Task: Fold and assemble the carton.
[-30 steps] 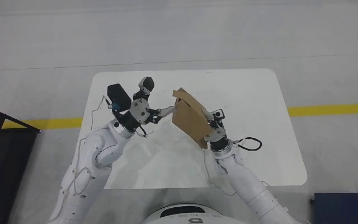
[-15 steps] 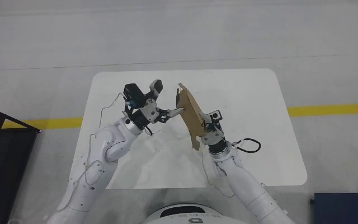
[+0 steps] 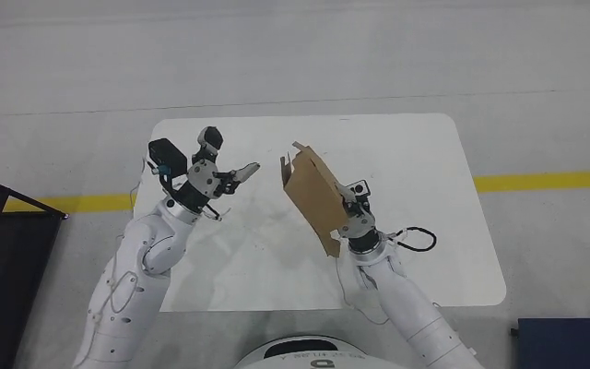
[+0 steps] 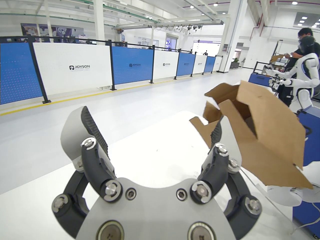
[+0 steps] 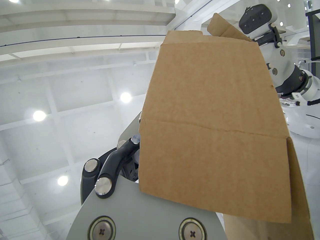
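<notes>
- one carton [image 3: 312, 192], where is it?
- tilted in the air above the white table [image 3: 415, 166]. flaps at its far end hang loose, and its near edge is pinched in the right gripper [image 3: 345, 218].
- and the left gripper [image 3: 230, 157]?
- over the table, apart from the carton on the robot's left side, jaws spread wide and holding nothing.
</notes>
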